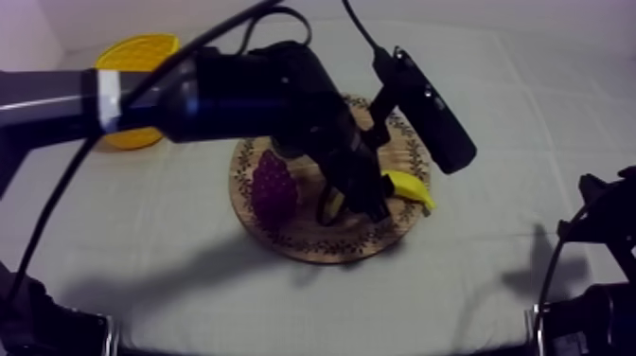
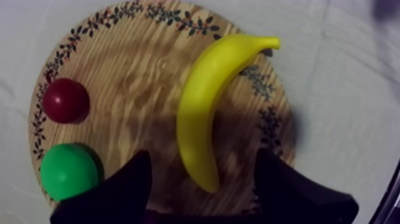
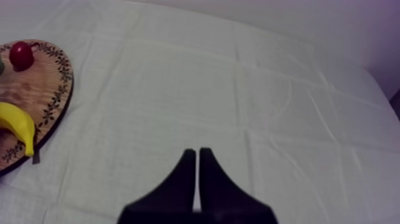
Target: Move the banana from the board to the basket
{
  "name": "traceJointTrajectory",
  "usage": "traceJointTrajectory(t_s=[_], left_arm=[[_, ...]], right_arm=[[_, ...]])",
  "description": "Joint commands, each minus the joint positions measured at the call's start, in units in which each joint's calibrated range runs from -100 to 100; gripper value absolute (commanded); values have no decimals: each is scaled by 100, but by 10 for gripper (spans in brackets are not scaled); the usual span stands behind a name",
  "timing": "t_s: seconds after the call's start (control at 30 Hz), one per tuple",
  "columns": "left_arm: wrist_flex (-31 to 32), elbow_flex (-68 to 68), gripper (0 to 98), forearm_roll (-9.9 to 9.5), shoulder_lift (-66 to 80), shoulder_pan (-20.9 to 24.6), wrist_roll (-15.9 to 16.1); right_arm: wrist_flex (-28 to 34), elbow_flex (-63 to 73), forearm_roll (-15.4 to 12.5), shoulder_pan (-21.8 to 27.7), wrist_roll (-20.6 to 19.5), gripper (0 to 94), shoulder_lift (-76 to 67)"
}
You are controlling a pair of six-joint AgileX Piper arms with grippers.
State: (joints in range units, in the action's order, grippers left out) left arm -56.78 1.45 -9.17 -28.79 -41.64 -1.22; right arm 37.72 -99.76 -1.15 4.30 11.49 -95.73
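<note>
The yellow banana (image 2: 208, 101) lies on the round wooden board (image 2: 137, 89), its stem end reaching past the patterned rim. My left gripper (image 2: 205, 179) hangs open just above it, one black finger (image 2: 134, 182) on each side of the banana's blunt end, with gaps between fingers and fruit. From above, the left arm reaches in from the upper left and covers much of the board (image 1: 322, 254); the banana (image 1: 409, 186) shows at the board's right side beside the gripper (image 1: 364, 194). The yellow basket (image 1: 137, 57) stands at the far left. My right gripper (image 3: 197, 161) is shut on nothing over bare cloth.
A purple bunch of grapes (image 1: 274, 185) sits on the board's left part. A small red fruit (image 2: 65, 100) and a green pear (image 2: 68, 171) lie on the board beside the banana. The right arm (image 1: 606, 237) rests low at the right edge.
</note>
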Motion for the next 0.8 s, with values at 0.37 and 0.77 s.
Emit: traceJointTrajectory(t_s=[0.37, 0.77], left_arm=[[-1669, -1669, 610, 31, -1138, 4, 25], [-2517, -2397, 531, -123, -1759, -52, -6]], right_arm=[[2, -2, 1, -1, 2, 3, -2], [2, -2, 1, -1, 2, 3, -2]])
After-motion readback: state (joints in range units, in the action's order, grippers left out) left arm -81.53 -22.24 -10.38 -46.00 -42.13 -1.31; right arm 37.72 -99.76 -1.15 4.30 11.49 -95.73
